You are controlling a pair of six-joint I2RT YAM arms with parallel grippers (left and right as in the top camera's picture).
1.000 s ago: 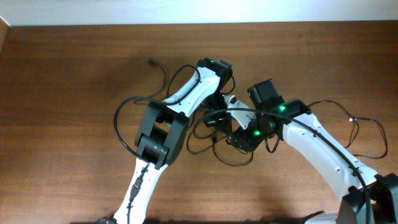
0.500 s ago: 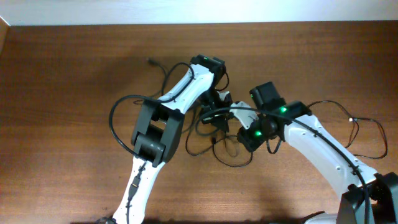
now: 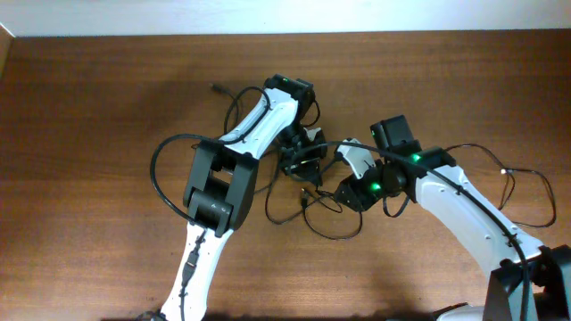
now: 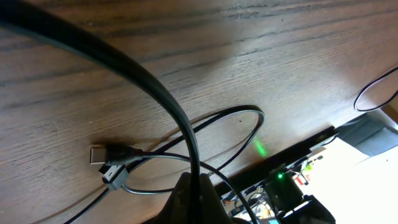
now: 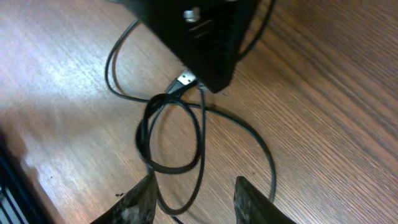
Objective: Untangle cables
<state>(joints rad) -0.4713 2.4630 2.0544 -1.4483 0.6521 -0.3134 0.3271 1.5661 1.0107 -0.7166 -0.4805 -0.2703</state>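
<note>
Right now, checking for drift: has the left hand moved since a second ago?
Yes. The left hand slid left in the overhead view, toward the unmoved cable plug.

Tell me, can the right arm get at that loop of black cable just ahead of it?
Probably yes. The right gripper has its jaws open, and the cable loop lies on the table right ahead with nothing between. The left gripper hangs just beyond the loop, so space is tight.
</note>
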